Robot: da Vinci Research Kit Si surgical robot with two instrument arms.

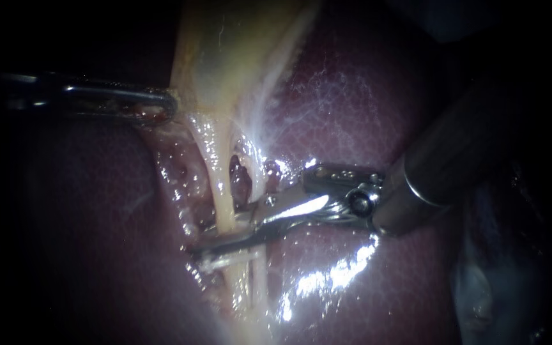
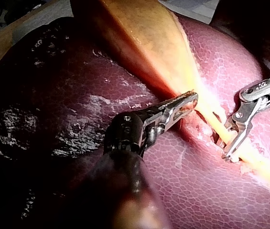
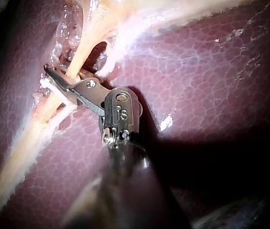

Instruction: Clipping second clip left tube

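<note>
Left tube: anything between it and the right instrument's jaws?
Nothing visible. The slender metal right instrument has its open jaws straddling the pale yellow left tube, with dark red liver behind. The left instrument, shut on the yellowish gallbladder, sits clear of them.

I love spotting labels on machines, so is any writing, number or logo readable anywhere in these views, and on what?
Right instrument: small stamped marks on its joint, too small to read reliably.
Left instrument: no text visible.
Liver and gallbladder: no text or signs.
</note>
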